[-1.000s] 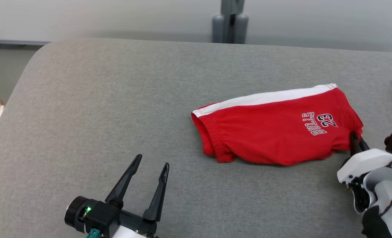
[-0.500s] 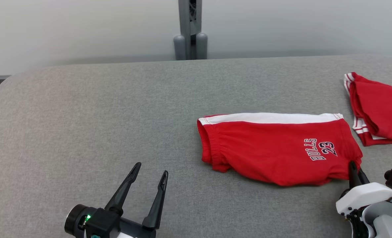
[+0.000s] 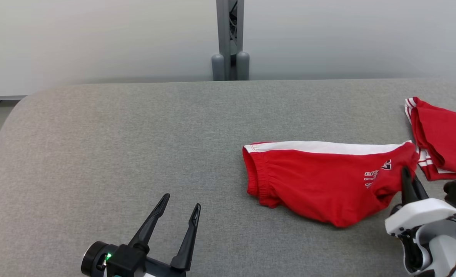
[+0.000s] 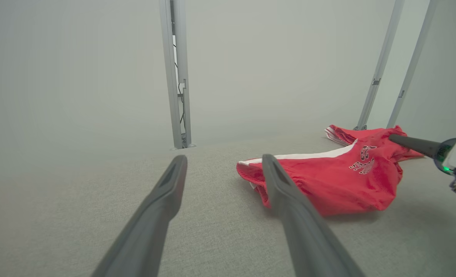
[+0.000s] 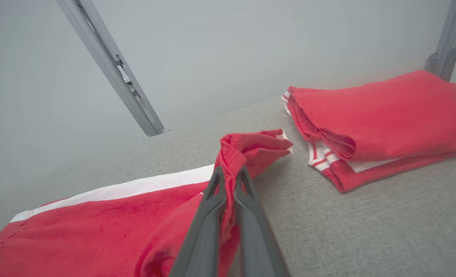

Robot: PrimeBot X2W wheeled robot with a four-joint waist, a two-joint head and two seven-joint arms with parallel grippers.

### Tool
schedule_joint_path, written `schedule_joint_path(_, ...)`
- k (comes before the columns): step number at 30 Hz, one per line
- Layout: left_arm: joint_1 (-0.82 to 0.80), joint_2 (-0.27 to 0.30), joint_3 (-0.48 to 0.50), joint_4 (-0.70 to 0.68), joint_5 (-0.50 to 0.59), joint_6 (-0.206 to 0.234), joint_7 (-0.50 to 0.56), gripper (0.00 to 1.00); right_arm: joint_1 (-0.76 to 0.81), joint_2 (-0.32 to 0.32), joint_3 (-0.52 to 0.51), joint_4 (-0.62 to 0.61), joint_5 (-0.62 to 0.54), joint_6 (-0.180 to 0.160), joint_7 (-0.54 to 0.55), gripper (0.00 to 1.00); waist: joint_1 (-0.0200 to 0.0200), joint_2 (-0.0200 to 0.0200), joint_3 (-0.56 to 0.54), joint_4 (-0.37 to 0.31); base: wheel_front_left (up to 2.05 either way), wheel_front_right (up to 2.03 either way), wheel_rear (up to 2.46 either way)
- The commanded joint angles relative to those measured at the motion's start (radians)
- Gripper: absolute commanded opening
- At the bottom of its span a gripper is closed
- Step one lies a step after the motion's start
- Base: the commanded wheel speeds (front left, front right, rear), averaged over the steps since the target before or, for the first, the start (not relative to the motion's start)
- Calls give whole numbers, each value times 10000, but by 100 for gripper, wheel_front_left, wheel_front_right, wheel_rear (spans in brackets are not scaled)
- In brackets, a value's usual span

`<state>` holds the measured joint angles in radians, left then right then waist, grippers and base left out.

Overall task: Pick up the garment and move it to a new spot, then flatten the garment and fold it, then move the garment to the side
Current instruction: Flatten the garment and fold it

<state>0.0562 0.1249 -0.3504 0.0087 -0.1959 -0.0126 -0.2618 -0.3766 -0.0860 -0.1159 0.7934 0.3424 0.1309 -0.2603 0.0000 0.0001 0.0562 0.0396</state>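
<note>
Evidently folding: right gripper (image 3: 406, 174), jaws shut on the folded red white-striped shorts (image 3: 320, 184) at four o'clock on the grey tabletop (image 3: 135, 154), must next carry the corner leftward over the shorts and release; left gripper (image 3: 181, 202) gapes empty.

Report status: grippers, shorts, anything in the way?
Right gripper shut on red shorts corner, lifted. Left gripper open, apart from them. Rest of shorts lies on grey surface. Folded red garment close beside pinched corner, small gap.

Red shorts (image 3: 320, 188), white side stripe, folded, right end lifted
</note>
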Motion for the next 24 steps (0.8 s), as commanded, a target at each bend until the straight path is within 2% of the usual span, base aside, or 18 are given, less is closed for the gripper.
schedule_joint_path(1, 79, 29, 35, 21, -49, 39, -41, 100, 54, 15, 97, -199, -58, -4, -67, 0, 0, -1, -70, 98, 0, 0, 0)
schedule_joint_path(13, 97, 6, -34, 117, -67, 26, -41, 100, -203, 320, 2118, -2245, 25, -4, 1051, 0, 0, -1, -189, 506, 0, 0, 0)
schedule_joint_path(18, -23, 1, -71, 166, -77, -9, -41, 100, -431, 318, 3217, -2584, 524, -4, 1384, 0, 0, -1, -107, 719, 0, 0, 0)
schedule_joint_path(24, -161, -49, -100, 237, -92, -58, -41, 100, -707, 320, 4261, -2424, 646, -4, 1804, 0, 0, -1, 10, 1028, 0, 0, 0)
